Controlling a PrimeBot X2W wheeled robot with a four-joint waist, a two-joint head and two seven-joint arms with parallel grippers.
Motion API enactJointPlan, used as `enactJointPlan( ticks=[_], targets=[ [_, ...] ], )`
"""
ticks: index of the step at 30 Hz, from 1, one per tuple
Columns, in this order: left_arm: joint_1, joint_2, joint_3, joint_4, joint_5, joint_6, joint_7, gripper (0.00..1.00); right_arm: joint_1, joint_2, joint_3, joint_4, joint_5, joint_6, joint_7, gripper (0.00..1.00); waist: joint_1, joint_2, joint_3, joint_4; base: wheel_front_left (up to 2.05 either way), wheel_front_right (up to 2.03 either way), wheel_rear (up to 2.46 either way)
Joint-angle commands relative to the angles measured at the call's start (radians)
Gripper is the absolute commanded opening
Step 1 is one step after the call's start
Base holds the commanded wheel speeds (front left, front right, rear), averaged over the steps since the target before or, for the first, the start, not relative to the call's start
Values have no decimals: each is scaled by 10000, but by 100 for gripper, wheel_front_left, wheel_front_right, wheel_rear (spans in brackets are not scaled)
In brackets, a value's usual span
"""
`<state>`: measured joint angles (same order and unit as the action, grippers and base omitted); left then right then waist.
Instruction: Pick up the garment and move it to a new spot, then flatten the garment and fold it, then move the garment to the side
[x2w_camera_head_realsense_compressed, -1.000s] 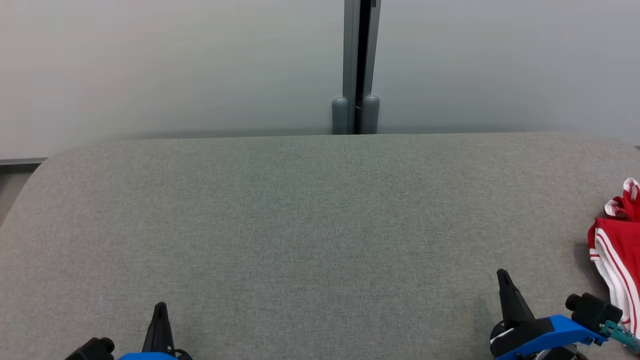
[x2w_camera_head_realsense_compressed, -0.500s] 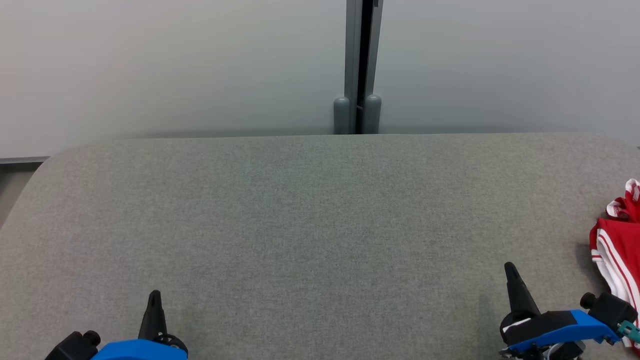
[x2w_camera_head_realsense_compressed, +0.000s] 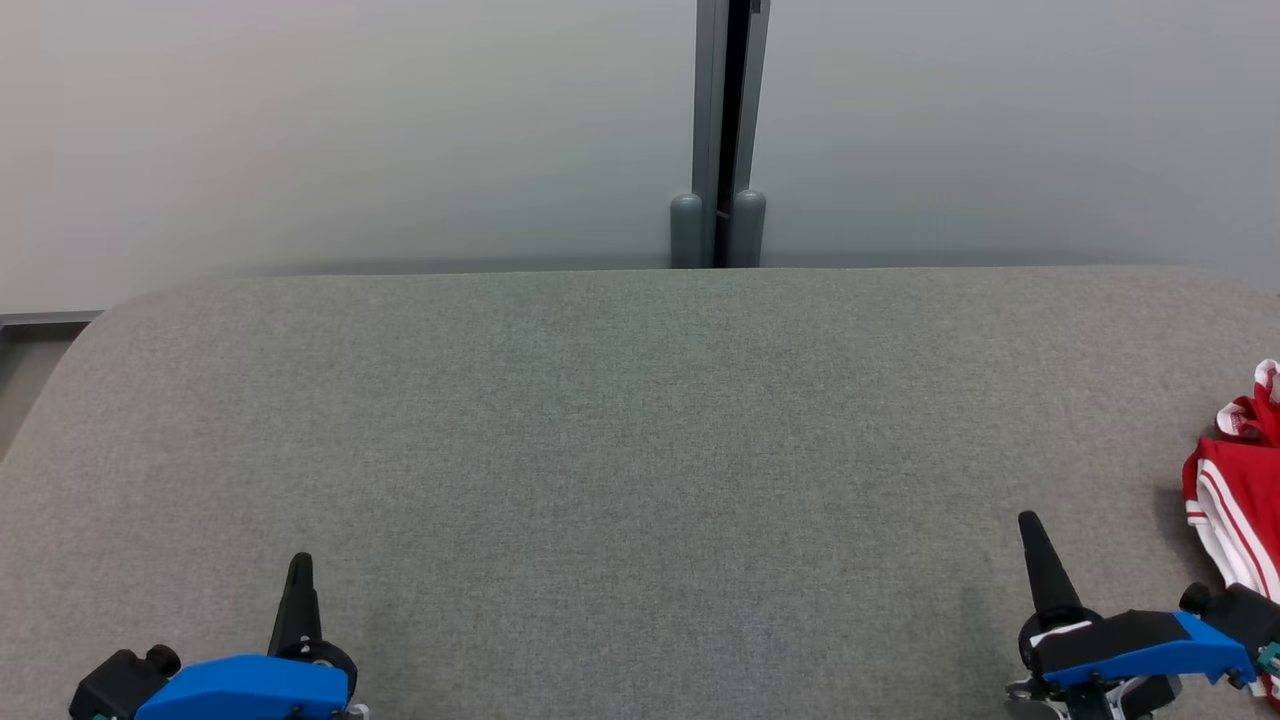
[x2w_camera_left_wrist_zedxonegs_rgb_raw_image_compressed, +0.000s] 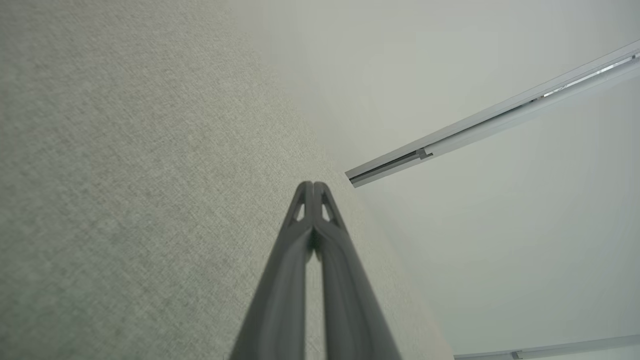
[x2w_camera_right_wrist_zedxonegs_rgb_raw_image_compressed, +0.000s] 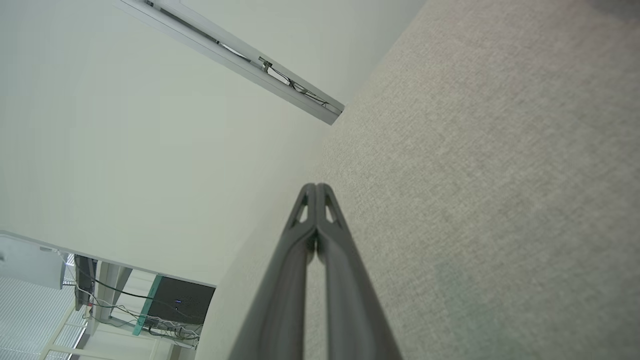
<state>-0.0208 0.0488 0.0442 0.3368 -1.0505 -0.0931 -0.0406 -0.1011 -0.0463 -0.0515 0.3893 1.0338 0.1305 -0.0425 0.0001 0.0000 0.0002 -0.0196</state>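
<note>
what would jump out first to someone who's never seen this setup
The red garment lies bunched on the grey table, at the right edge of the head view. Low in that view, the left gripper and right gripper point forward, jaws shut, holding nothing.

Before us the grey fabric counter (x2w_camera_head_realsense_compressed: 640, 450) lies open across its whole middle, wide room to pass. The red-and-white garment (x2w_camera_head_realsense_compressed: 1240, 495) bunches at the far right edge, and a pale wall (x2w_camera_head_realsense_compressed: 350, 130) with a grey post (x2w_camera_head_realsense_compressed: 706, 120) closes off the back.
</note>
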Motion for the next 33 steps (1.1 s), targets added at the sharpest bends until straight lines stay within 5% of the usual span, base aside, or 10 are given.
enactJointPlan(
  ticks=[1, 33],
  targets=[
    [-246, 16, 52, -169, -301, -65, 69, 0, -112, -42, -59, -218, 311, 3, 89, 0, -1, 0, 1, 5, 0, 0, 0],
    [-642, 18, 416, -598, -3188, -249, 890, 0, -117, -52, -377, -908, 3279, 3, 901, 0, -1, 0, 14, 94, 0, 0, 0]
  ],
)
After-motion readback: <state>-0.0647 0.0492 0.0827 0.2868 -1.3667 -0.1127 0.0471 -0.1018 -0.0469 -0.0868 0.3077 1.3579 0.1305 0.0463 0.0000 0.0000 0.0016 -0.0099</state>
